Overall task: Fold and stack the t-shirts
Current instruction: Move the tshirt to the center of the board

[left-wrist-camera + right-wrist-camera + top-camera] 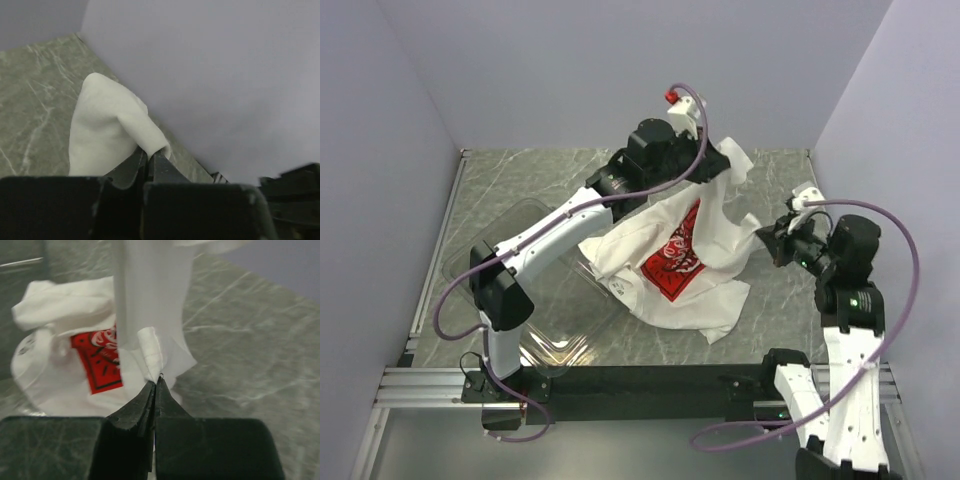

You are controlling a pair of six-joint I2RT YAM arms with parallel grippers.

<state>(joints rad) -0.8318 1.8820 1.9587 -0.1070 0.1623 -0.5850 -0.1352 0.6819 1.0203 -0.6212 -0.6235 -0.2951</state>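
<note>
Hanging between the two arms, the white t-shirt (665, 295) was lifted at its far and right edges while its lower part lay bunched on the worktop (520, 180). Its red print (675, 255) faced up, and its left edge lay just beside or over the rim of the clear bin (560, 352); which of the two could not be told. The left tool (148, 156) was closed on a pinch of white cloth at the far side, raised above the worktop close to the far wall. The right tool (156, 382) was closed on a small rolled bit of hem or sleeve edge at the right. The shirt looked light, soft and floppy: it sagged and creased wherever it was unsupported and would hold no shape by itself. Thin pinches like these seemed liable to slip or to gather extra layers. A surer hold would probably be at the seams, shoulders or hem corners, with the cloth drawn taut between both tools before being laid flat.
</note>
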